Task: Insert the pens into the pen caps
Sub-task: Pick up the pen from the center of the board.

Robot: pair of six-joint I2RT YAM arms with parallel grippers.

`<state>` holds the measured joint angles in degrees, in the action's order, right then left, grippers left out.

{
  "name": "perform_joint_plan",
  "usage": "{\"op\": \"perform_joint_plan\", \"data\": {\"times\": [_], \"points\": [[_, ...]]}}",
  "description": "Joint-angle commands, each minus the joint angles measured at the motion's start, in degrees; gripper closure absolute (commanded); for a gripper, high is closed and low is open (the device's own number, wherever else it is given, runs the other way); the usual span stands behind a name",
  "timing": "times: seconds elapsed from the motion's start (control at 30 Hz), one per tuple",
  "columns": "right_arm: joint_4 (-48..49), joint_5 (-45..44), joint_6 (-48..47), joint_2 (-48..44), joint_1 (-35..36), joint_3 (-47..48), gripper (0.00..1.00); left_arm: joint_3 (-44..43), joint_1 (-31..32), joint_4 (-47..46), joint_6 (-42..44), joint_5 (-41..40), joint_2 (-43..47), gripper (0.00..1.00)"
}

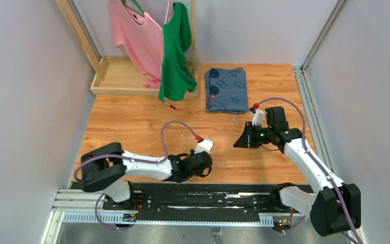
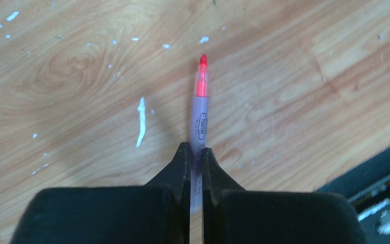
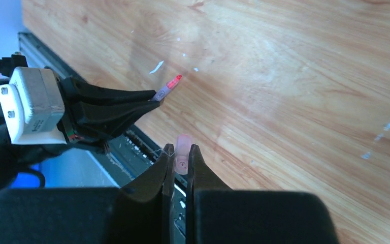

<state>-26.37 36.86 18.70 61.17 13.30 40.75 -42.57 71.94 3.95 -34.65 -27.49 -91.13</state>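
Note:
My left gripper [image 2: 197, 150] is shut on a pen [image 2: 199, 109] with a pale lilac barrel and a bare red tip, which juts forward just above the wooden table. In the right wrist view that pen [image 3: 166, 89] points to the right out of the left gripper [image 3: 155, 100]. My right gripper [image 3: 182, 152] is shut on a stubby translucent pink pen cap [image 3: 183, 148], held apart from the pen tip and nearer the camera. From above, the left gripper [image 1: 207, 163] and right gripper [image 1: 236, 145] face each other near the table's front. Another dark red pen [image 1: 170, 105] lies below the green shirt.
A wooden rack [image 1: 112, 76] holds a pink and a green shirt [image 1: 175, 51] at the back. A folded blue shirt [image 1: 227, 89] lies back centre. A white sliver of scrap [image 2: 141, 122] lies left of the pen. The black rail [image 1: 183, 201] runs along the near edge.

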Motion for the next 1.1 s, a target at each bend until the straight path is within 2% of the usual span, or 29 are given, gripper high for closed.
{"op": "perform_joint_plan", "data": {"times": [0.0, 0.13, 0.43, 1.07], "points": [[-0.76, 11.76, -3.36, 1.49, -1.17, 1.87, 1.0, 10.47, -0.05, -22.43, 12.69, 3.5, 9.29, 1.0], [-3.27, 14.22, -5.16, 1.85, -0.96, 3.78, 0.99, 16.58, -0.73, -32.98, 18.07, 8.41, 14.48, 1.0], [-1.09, 13.73, -2.15, 3.51, 2.35, 3.77, 0.99, 21.4, -0.72, -41.02, 19.22, 13.07, 15.71, 1.0], [3.0, 14.85, -0.18, 8.13, 5.45, 3.02, 0.99, 23.05, -0.7, -44.98, 19.09, 16.59, 16.65, 1.0]]}}
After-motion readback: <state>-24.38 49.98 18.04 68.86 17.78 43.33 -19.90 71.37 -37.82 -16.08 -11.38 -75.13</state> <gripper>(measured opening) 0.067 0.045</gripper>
